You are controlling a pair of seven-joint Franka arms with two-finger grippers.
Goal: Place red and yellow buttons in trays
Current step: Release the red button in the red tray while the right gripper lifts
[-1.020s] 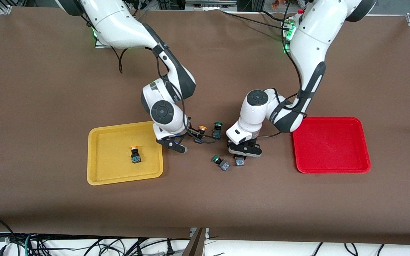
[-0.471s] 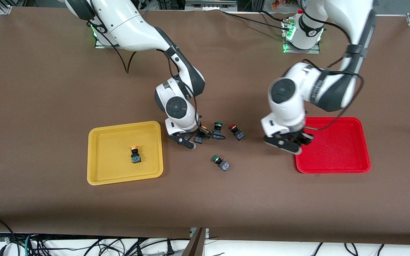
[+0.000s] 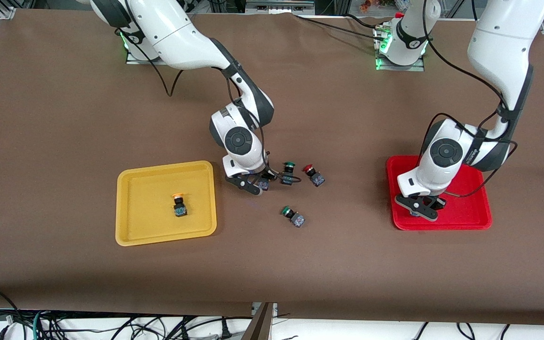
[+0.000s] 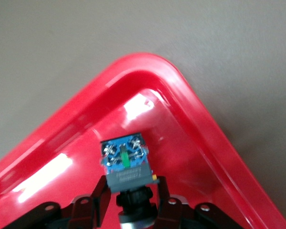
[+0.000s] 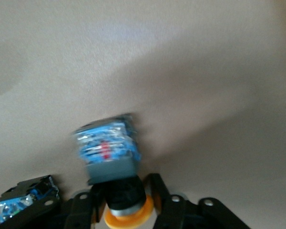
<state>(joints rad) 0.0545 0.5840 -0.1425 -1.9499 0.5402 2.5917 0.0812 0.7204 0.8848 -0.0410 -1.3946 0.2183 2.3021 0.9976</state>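
Gripping dark cube-bodied buttons, the left claw hangs over the red tray, the right claw a yellow-capped one.

You cannot see the cap colour of the button held by the left gripper over the red tray: its cap end sits low between the fingers and is cut off by the picture's edge. From the front, that button is almost wholly hidden under the gripper.

The button in the right gripper is blurred; its terminals smear together, and its orange-yellow cap is cropped. Another switch body beside it is probably a neighbouring button, cap unseen.
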